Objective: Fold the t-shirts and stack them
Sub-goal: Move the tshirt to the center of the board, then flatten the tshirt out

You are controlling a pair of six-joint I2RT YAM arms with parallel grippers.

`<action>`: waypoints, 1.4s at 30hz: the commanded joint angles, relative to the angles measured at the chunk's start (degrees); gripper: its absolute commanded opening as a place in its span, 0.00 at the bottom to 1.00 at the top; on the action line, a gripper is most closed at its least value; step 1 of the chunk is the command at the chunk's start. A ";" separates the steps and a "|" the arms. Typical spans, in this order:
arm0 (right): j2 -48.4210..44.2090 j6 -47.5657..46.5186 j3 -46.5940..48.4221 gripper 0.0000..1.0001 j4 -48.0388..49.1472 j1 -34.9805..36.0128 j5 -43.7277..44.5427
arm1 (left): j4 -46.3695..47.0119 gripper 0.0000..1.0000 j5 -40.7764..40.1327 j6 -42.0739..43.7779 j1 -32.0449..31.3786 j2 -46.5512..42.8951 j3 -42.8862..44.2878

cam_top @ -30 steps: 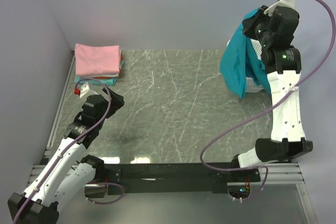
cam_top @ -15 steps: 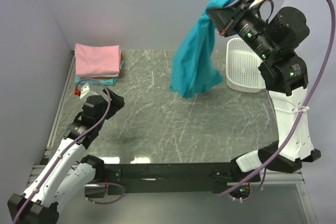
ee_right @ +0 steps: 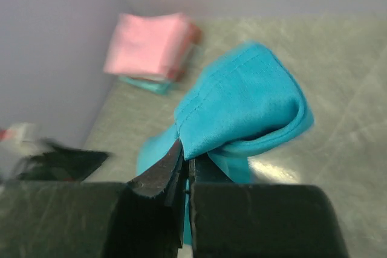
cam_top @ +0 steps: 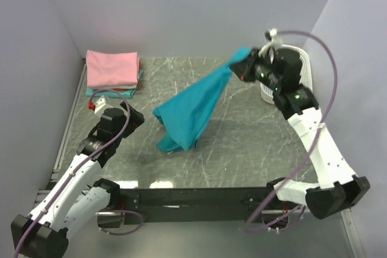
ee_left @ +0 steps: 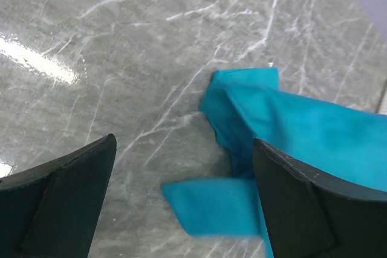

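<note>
My right gripper [cam_top: 243,67] is shut on the teal-blue t-shirt [cam_top: 187,113] and holds it up; the cloth hangs down to the left and its low end reaches the table's middle. In the right wrist view the shirt [ee_right: 245,104] bunches over the closed jaws of that gripper [ee_right: 186,161]. My left gripper [cam_top: 136,118] is open and empty, just left of the shirt's low end; in the left wrist view the shirt [ee_left: 284,125] lies beyond and between its fingers. A folded stack with a pink t-shirt [cam_top: 111,68] on top sits at the back left, also in the right wrist view [ee_right: 150,43].
The white lattice basket [cam_top: 302,74] stands at the back right, partly behind my right arm. An aqua shirt edge [cam_top: 115,93] and a red edge show under the pink one. Pale grey walls close the back and sides. A red and white cable clip on my left gripper is near the stack.
My right arm has swung the teal-blue shirt from above the basket down and left to the table's middle, where its low end now meets the surface. The left arm has barely moved.
</note>
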 commanded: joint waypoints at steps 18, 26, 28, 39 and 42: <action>-3.59 -0.85 -31.70 0.80 -2.67 -1.35 17.42 | 0.86 0.99 0.07 -2.52 -0.07 8.25 -0.19; 1.14 4.33 -34.78 0.74 0.58 29.27 20.16 | -0.02 1.00 -0.02 -3.57 0.01 5.70 -2.38; 5.95 5.82 -33.47 0.73 0.40 34.97 22.00 | -0.28 0.99 0.06 -3.66 0.01 5.26 -2.74; 24.00 10.75 -27.05 0.67 2.24 41.51 28.77 | -0.10 0.99 0.68 -3.22 0.10 4.55 -3.44; 25.05 11.37 -26.61 0.66 4.00 41.51 30.18 | 0.07 0.99 0.33 -3.22 0.10 4.55 -3.53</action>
